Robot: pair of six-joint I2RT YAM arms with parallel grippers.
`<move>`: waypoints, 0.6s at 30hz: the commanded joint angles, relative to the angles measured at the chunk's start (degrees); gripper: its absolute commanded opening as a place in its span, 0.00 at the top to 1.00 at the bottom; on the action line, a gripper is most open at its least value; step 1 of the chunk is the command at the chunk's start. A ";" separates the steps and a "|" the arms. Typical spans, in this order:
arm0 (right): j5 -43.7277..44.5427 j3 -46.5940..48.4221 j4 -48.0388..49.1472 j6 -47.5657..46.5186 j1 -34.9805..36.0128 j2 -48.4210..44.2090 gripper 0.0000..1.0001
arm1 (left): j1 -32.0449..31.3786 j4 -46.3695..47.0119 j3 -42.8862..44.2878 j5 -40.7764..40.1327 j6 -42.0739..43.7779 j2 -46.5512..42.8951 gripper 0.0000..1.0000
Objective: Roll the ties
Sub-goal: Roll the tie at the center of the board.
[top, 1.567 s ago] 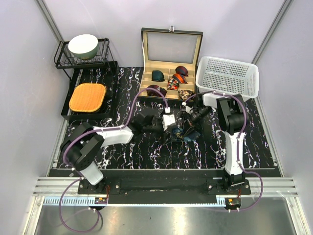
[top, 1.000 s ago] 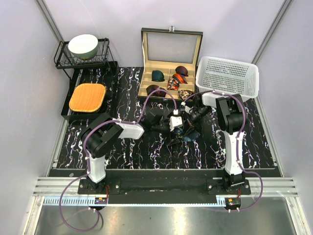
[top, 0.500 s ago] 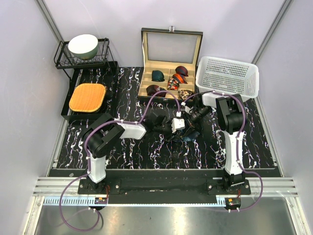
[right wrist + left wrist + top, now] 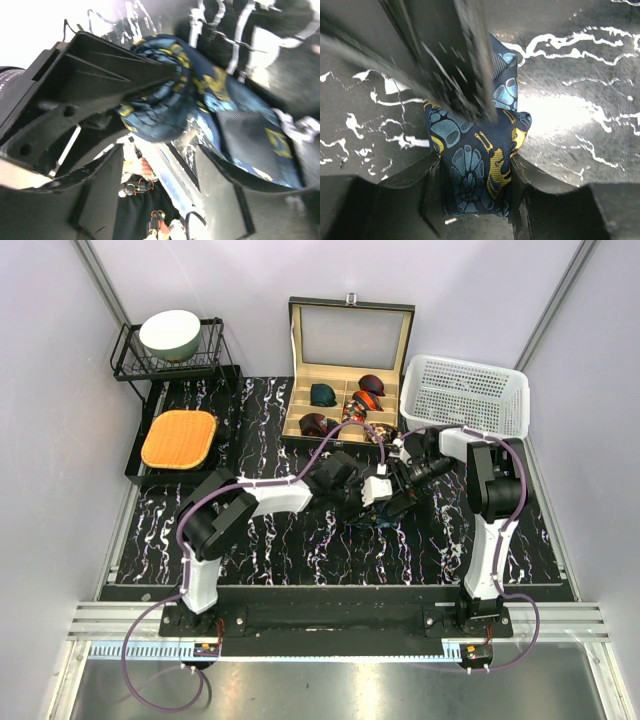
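Now my left gripper [image 4: 473,186] has clamped the navy tie coil [image 4: 470,150]; my right gripper [image 4: 161,172] has let go, so the roll should hold.

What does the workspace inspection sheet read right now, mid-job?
Surface: black marbled table; nothing spilled seen.
Job's things: navy patterned tie, coiled with a loose end, at the table's middle; other coiled ties sit in the open box.
Clutter: white basket, bowl on a wire rack, orange mat.
Grippers: left gripper clamped on the navy patterned tie; right gripper open beside it.
Cables: purple cables arching over both arms.
Surroundings: pale walls; a person in dark clothing beyond the table.
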 commanded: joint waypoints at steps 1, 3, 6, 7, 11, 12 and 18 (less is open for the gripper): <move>-4.35 -1.99 5.61 2.05 2.46 -2.16 0.40 | -0.42 -13.52 1.52 -5.30 -1.67 5.94 0.89; -4.35 -2.52 6.50 1.97 3.25 -1.64 0.44 | -0.50 -13.70 2.13 -5.31 -2.02 6.20 0.89; -1.11 -2.70 7.82 1.18 3.69 0.02 0.59 | -0.59 -14.31 2.58 -4.60 -2.20 6.47 0.86; 1.77 -2.70 8.25 1.35 3.69 0.56 0.64 | -0.59 -14.49 2.67 -4.17 -1.94 6.56 0.83; 7.24 -1.91 9.57 1.70 3.52 1.61 1.00 | -0.16 -13.79 1.88 -0.49 -1.67 6.12 0.66; 7.95 -1.82 9.75 1.88 3.61 2.05 1.00 | -0.15 -11.61 1.09 0.49 -1.50 5.51 0.63; 11.29 -0.06 8.61 2.06 3.52 5.30 1.00 | 1.25 3.58 -4.01 8.05 -1.06 3.22 0.43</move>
